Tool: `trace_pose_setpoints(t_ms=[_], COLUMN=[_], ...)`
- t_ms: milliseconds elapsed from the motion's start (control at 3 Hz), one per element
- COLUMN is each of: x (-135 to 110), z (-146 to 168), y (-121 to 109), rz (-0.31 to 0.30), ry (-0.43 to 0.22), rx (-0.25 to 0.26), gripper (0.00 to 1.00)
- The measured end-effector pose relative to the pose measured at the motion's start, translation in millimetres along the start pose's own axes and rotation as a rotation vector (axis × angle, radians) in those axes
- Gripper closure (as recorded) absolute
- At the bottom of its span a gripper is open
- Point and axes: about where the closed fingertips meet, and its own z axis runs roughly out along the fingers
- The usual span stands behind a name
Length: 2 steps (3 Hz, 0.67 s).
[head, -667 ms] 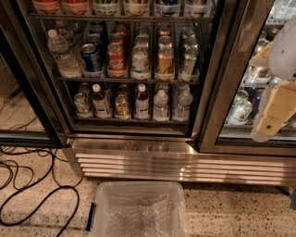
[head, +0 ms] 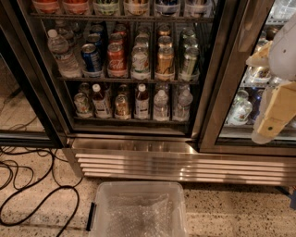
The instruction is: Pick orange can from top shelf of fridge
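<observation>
The fridge (head: 138,157) fills the camera view, with black door frames and a ribbed steel base. At the picture's top edge, the top shelf (head: 120,17) shows as a dark wire rack with a thin front rail. Only the bottoms of its drinks show. The orange can (head: 46,5) stands at the far left of that rack, with a similar orange one right beside it. My gripper (head: 273,92), white and tan, hangs at the right edge in front of the right-hand glass door. It is well right of and below the orange can and holds nothing that I can see.
Lower racks hold a water bottle (head: 62,53), a blue can (head: 91,58), a red cola can (head: 116,59), a gold-bronze can (head: 165,62) and small bottles. A clear plastic bin (head: 138,210) stands on the floor in front. Black cables (head: 32,199) lie at the left.
</observation>
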Motion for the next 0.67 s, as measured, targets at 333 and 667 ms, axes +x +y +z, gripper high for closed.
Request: trace_pose_setpoints(t_ms=[333, 667], x=[-0.4, -15.6], z=[-0.1, 10.2], y=[0.0, -2.1], rz=[-0.001, 0.026], ry=[-0.001, -0.079], rx=[0.001, 0.003], gripper=[0.00, 0.00])
